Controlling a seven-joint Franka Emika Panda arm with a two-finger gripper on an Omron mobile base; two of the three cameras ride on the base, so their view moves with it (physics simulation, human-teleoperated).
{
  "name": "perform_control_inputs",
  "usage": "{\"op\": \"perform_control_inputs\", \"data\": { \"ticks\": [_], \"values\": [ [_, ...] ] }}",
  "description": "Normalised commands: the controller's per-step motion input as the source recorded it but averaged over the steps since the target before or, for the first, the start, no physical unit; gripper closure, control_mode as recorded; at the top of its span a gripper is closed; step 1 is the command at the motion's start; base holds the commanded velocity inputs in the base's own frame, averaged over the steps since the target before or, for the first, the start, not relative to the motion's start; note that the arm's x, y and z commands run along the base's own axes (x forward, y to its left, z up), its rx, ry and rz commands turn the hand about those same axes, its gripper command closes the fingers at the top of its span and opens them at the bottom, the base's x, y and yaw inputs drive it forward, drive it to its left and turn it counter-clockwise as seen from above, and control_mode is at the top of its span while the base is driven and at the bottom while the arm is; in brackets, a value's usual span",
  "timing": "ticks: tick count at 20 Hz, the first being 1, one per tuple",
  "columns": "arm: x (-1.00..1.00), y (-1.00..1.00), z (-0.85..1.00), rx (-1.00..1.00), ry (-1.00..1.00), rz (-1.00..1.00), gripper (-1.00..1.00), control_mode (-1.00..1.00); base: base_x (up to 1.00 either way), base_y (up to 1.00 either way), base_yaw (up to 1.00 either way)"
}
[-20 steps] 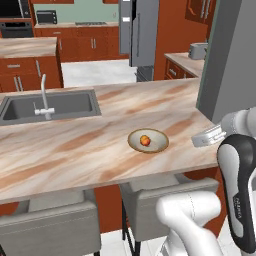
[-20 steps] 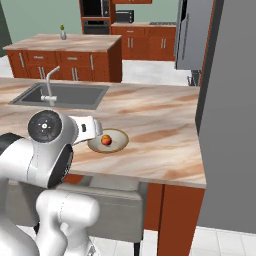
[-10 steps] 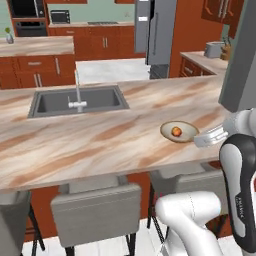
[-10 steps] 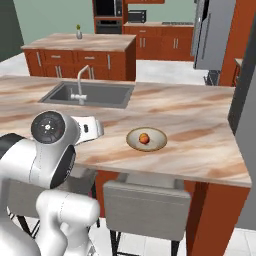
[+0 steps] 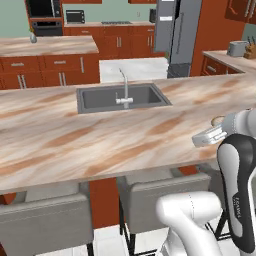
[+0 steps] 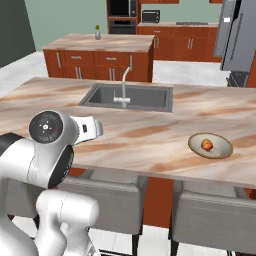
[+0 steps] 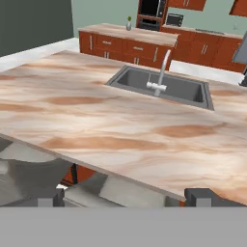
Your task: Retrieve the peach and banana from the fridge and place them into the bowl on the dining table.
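The peach (image 6: pixel 206 145) lies in the tan bowl (image 6: pixel 220 150) on the marbled dining table (image 6: pixel 150 135), toward its right end. In the left base view a sliver of the bowl (image 5: pixel 217 120) peeks out behind my white arm (image 5: pixel 240 165). My gripper (image 7: pixel 125 198) is open over the table's near edge with nothing between its dark fingertips (image 7: pixel 48 197), well to the left of the bowl. The grey fridge (image 5: pixel 177 30) stands across the kitchen, also seen in the right base view as the fridge (image 6: pixel 239 35). The banana is out of view.
A sink (image 5: pixel 122 97) with a faucet (image 5: pixel 125 87) is set in the table's middle. Grey chairs (image 5: pixel 45 220) (image 6: pixel 215 215) line the near side. A second counter (image 5: pixel 45 46) and red-brown cabinets stand behind, with floor space between them and the fridge.
The whole scene has slid right in both base views, so the base has moved. The peach stays in the bowl and the gripper stays open.
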Motion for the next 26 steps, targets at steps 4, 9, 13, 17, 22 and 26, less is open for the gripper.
{"op": "perform_control_inputs", "data": {
  "ticks": [4, 9, 13, 17, 22, 26],
  "values": [
    [0.0, 0.0, 0.0, 0.0, 0.0, 0.0, -1.0, 1.0, 0.16, 1.0, 0.0],
    [0.0, 0.0, 0.0, 0.0, 0.0, 0.0, -1.0, 1.0, 0.16, 1.0, 0.0],
    [0.0, 0.0, 0.0, 0.0, 0.0, 0.0, -1.0, 1.0, 0.22, 1.0, 0.0],
    [0.0, 0.0, 0.0, 0.0, 0.0, 0.0, -1.0, 1.0, 0.27, 1.0, 0.0],
    [0.0, 0.0, 0.0, 0.0, 0.0, 0.0, -1.0, 1.0, 0.4, 1.0, 0.0],
    [0.0, 0.0, 0.0, 0.0, 0.0, 0.0, -1.0, 1.0, 0.51, 1.0, 0.0]
  ]
}}
